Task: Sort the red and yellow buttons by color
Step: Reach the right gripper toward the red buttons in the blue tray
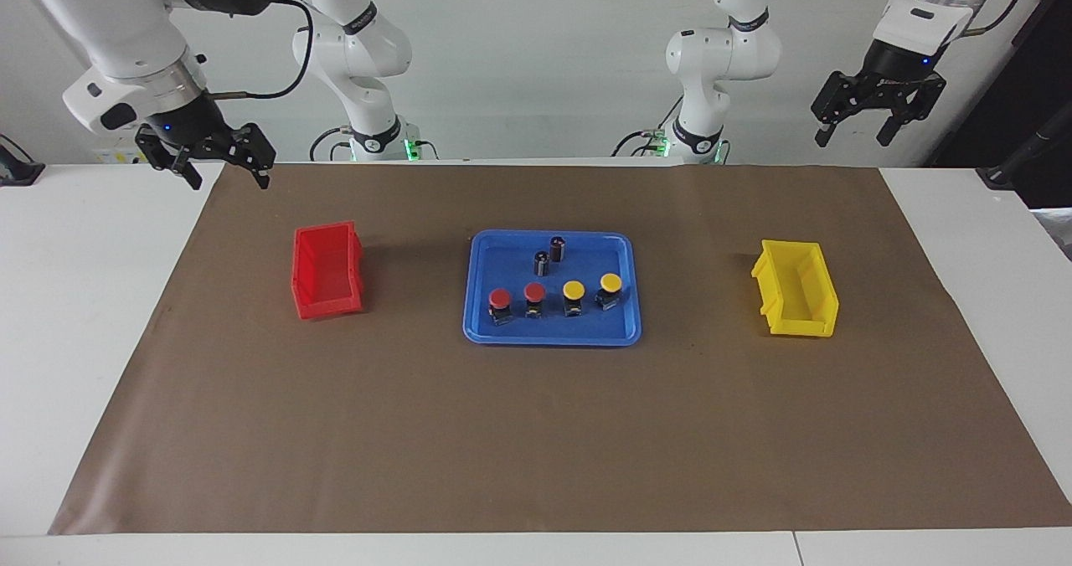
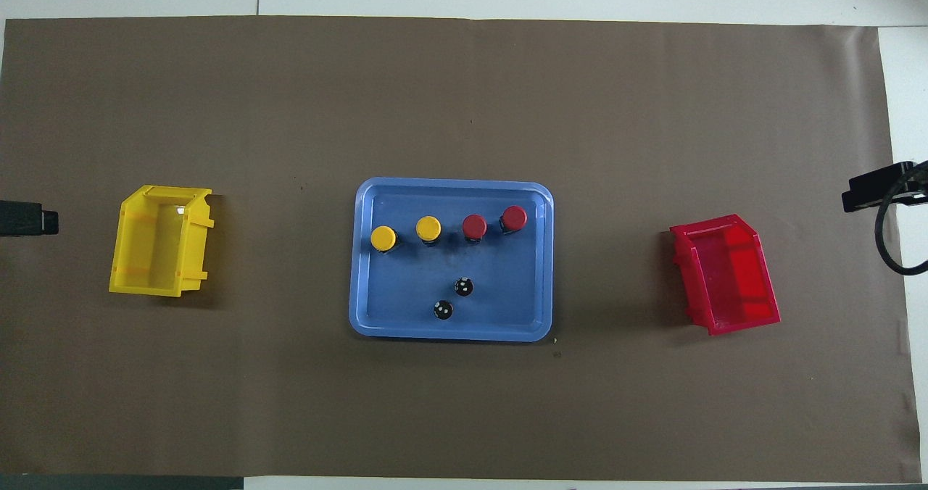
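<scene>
A: What covers the white table [image 1: 92,315]?

B: A wide sheet of brown paper [image 1: 536,432]. At its middle sits a shallow blue plastic tray [image 1: 624,331]. A red plastic open-fronted bin [image 1: 327,270] stands toward the right arm's end, a yellow plastic bin [image 1: 796,290] of the same shape toward the left arm's end, both well apart from the tray.

A: And the arms?

B: Both wait, raised. The right gripper [image 1: 224,172] hangs over the middle of the paper's edge at its own end, fingers spread wide, holding nothing. The left gripper [image 1: 854,133] hangs past the yellow bin, fingers likewise apart and empty. From overhead each is cut off at the frame's edge; only dark tips show.

A: The buttons?

B: All in the tray, one row, farther from the robots: two red domed buttons on black bodies [image 1: 500,300] [image 1: 534,293], then two yellow domed buttons [image 1: 574,290] [image 1: 610,283]. The black bodies are mostly hidden from overhead.

A: Anything else?

B: Two small dark cylinders [image 1: 558,249] [image 1: 542,262], nearer the robots, upright, close together; whether they touch I cannot tell.
</scene>
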Available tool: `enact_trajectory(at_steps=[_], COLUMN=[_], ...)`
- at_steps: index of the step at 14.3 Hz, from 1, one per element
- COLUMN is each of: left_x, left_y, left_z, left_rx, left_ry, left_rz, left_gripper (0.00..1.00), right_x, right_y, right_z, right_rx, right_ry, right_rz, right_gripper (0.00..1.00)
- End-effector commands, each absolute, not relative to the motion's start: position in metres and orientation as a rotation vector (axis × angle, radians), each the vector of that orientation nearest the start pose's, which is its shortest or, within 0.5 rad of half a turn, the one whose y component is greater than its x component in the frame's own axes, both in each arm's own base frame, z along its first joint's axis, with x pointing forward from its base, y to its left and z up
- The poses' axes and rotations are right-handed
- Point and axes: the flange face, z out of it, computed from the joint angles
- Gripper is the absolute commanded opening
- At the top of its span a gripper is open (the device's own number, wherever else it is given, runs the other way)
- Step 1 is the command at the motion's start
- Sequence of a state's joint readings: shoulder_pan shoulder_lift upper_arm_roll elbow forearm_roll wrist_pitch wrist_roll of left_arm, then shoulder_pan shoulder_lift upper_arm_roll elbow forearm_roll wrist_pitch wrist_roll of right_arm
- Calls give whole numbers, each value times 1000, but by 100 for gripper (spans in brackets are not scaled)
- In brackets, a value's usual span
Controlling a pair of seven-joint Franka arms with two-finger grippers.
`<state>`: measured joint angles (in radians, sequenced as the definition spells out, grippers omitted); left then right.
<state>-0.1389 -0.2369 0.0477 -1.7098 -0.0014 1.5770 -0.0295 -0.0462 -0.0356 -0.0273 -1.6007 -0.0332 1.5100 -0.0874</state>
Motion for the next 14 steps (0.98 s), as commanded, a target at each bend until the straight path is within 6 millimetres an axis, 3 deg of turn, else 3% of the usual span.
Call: enact_trajectory(at_steps=[1, 10, 13, 14], left_x=[474, 482, 498, 505], left_y=[-38, -28, -34, -36], left_z=[681, 676, 652, 642], left_rx=[-3171, -3162, -3157, -3154], left_ry=[103, 77, 90, 95], left_rz=[-150, -163, -100, -69], left_gripper=[100, 100, 100, 100], right_x=[530, 531, 548, 555], right_y=[-45, -41, -27, -8], right_z=[626, 627, 629, 634], right_rx=[-3166, -3166, -3169, -3169], right_ry=[-40, -62, -76, -85], right_rz=[72, 70, 49, 41], right_gripper=[99, 99, 99, 99])
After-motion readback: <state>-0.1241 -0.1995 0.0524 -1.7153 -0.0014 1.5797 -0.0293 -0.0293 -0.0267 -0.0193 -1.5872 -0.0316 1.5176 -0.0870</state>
